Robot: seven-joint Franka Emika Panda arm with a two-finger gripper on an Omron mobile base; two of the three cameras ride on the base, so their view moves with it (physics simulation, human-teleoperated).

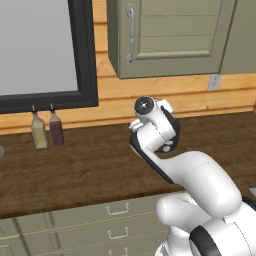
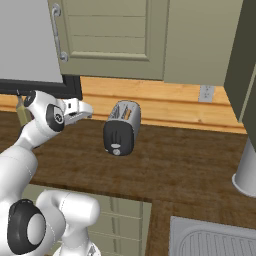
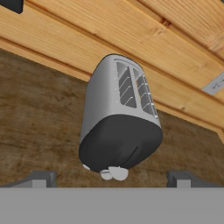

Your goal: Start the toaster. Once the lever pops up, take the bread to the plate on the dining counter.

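Nearest, the gripper (image 3: 111, 178): jaws wide apart w/ nothing between them, two dark fingertips (image 3: 41, 178) low in the hand view, one each side of the toaster's end. In the right base view the gripper (image 2: 80, 111) sits just left of the toaster, above the tabletop, not touching it as far as I can tell.

Next, the toaster (image 2: 121, 127): small rounded silver-grey body, black end panel facing the arm, standing on the dark wood tabletop (image 2: 185, 160) near the back wall. Hand view shows the toaster (image 3: 119, 116) close up w/ two slots on top; can't tell whether bread sits inside. At the bottom of the black panel, pale knob-like bits, prob. the button (image 3: 114, 173); can't pick out the lever apart from the black panel.

To the robot's right on the tabletop, a pale cylinder base (image 2: 246, 172) at the frame edge, and a ribbed grey drainboard (image 2: 212, 240) nearer the front. To the left, two bottles against the wall: a yellowish bottle (image 1: 39, 132) and a dark red bottle (image 1: 56, 130), side by side under a black-framed window (image 1: 82, 55).

Behind: wood-plank wall (image 2: 165, 102) w/ an outlet (image 2: 205, 93), sage-green upper cabinet (image 2: 120, 35) above. Drawer fronts (image 1: 100, 220) below the tabletop edge.
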